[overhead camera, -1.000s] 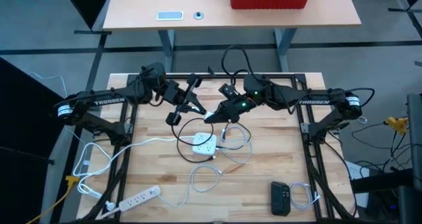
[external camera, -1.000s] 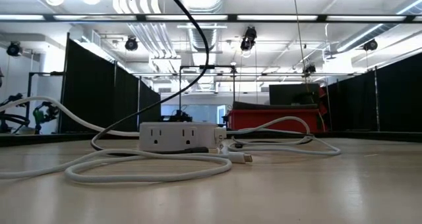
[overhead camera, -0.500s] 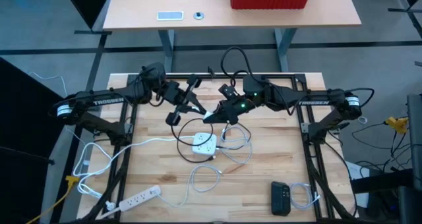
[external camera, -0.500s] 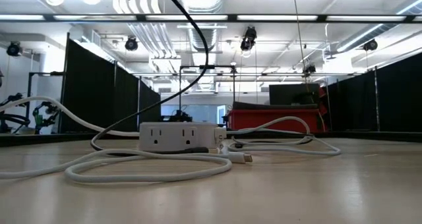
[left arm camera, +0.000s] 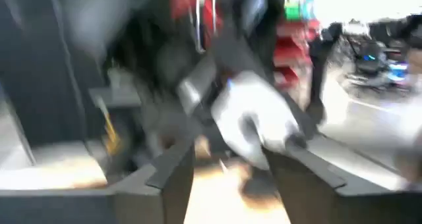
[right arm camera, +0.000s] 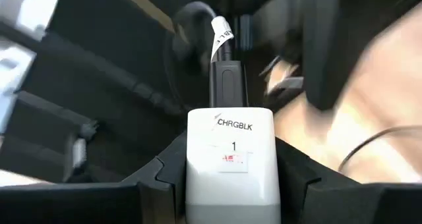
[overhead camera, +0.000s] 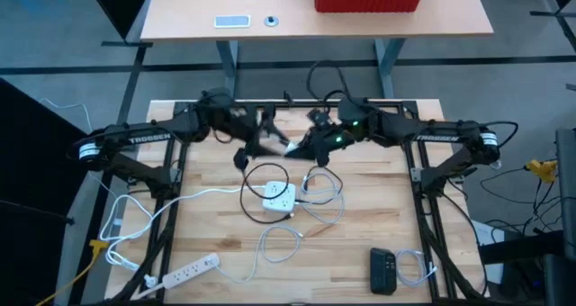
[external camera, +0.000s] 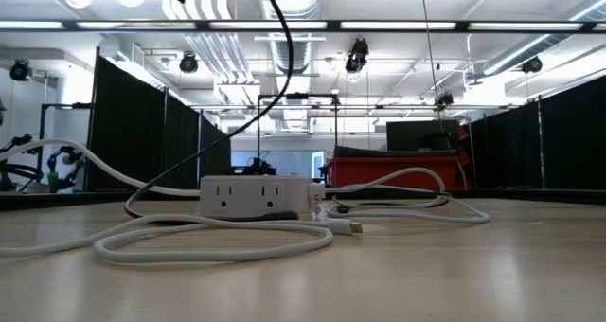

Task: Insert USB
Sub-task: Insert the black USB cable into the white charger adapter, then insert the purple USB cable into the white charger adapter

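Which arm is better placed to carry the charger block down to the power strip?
Right. Its gripper is shut on the white charger block, cable already plugged in, above the white power strip. The left gripper is blurred and holds nothing that I can make out.

Left wrist view (left arm camera: 250, 125) motion-blurred throughout.

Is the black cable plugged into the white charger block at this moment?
Plugged in: the right wrist view shows the black connector seated in the white charger block, held between the right gripper jaws.
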